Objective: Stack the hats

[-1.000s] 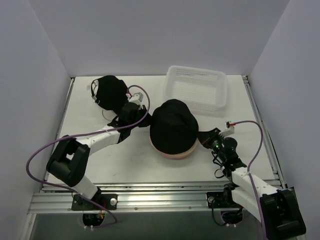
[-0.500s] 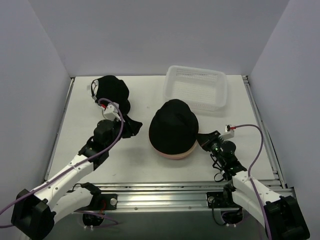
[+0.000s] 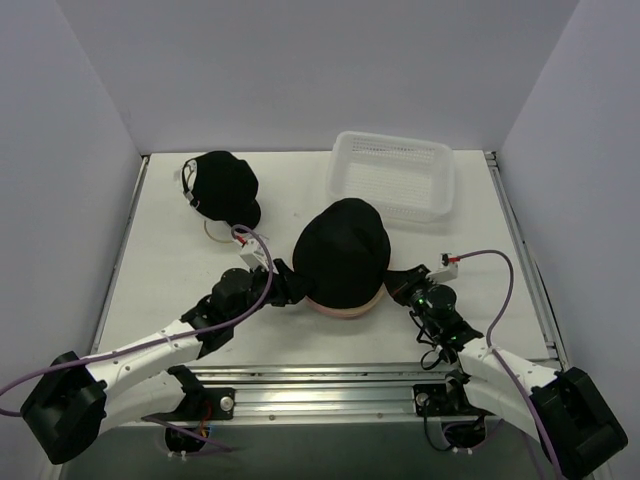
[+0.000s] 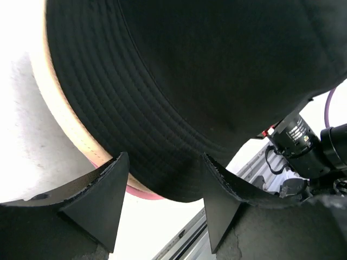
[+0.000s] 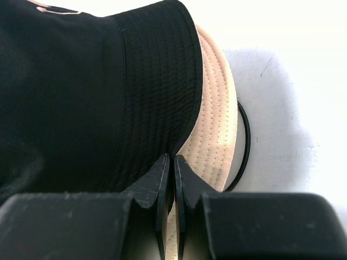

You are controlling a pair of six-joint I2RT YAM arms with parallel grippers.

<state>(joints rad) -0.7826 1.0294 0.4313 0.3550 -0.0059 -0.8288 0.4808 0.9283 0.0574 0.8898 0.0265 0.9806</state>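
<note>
A black bucket hat [image 3: 342,248] tops a stack in the middle of the table. Beneath it lie a tan hat [image 5: 214,124] and a pink hat [image 3: 345,312], only their brims showing. My left gripper [image 3: 288,285] is open at the stack's left side. In the left wrist view the black brim [image 4: 162,135] hangs just beyond its spread fingers [image 4: 103,200]. My right gripper [image 5: 173,162] is shut at the stack's right edge, its tips pinched on the black brim where that meets the tan one. A black cap [image 3: 222,183] sits apart at the far left.
A white mesh basket [image 3: 392,136] stands at the back right, just behind the stack. A thin black wire ring [image 5: 246,146] pokes out under the stack's right side. A gold wire ring [image 3: 212,232] shows beneath the black cap. The metal rail [image 3: 320,385] runs along the near edge.
My left gripper opened and swung from beside the black cap down to the stack's left brim. The right gripper stayed shut at the stack's right edge, shifting slightly nearer.
</note>
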